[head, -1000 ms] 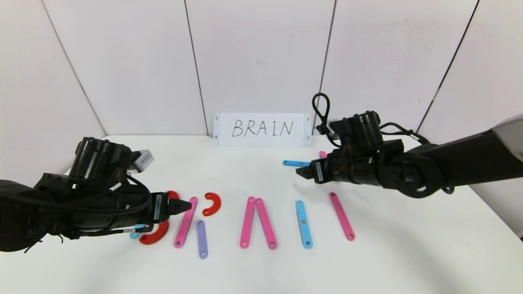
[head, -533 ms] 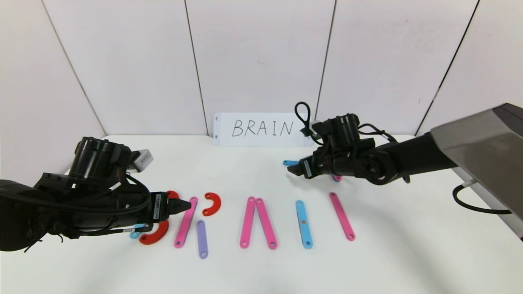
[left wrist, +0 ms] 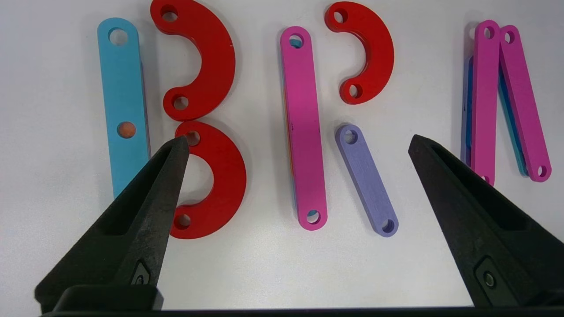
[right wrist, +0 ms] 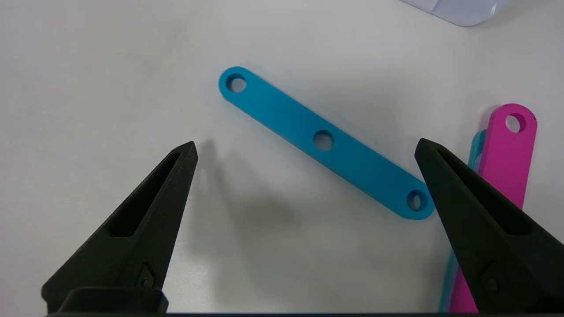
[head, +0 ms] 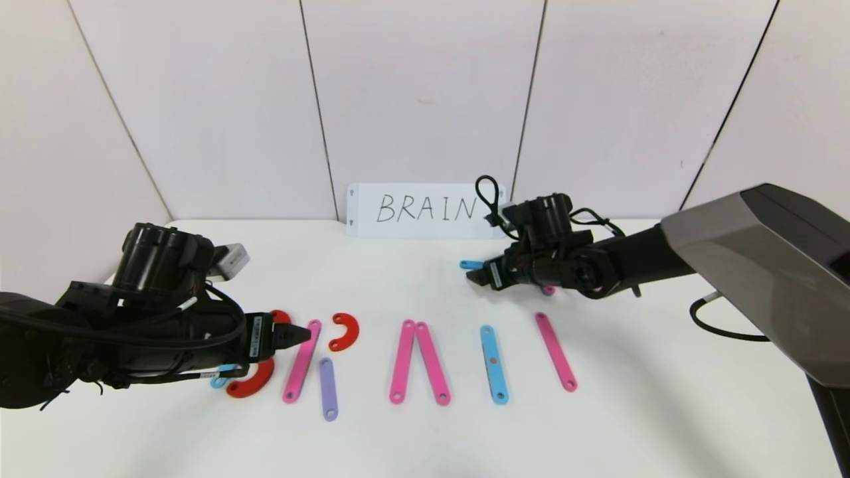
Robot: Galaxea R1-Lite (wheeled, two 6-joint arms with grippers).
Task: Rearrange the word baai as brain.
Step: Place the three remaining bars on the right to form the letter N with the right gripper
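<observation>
Letter pieces laid flat on white table (head: pixel 597 425), in a row at 6 o'clock of the BRAIN card (head: pixel 425 210). No containers present.

Left end effector (left wrist: pixel 295 145) open, empty, hovering low over the 9 o'clock end of the row: blue strip (left wrist: pixel 121 105), three red curves (left wrist: pixel 202 57), pink strip (left wrist: pixel 304 127), purple strip (left wrist: pixel 368 180).

Right end effector (right wrist: pixel 304 149) open, empty, above a loose blue three-hole strip (right wrist: pixel 324 141) at 5 o'clock of the card.

Open table toward the 6 o'clock and 3 o'clock edges.

Visible only in right wrist view: teal strip beneath pink strip (right wrist: pixel 502 176).
</observation>
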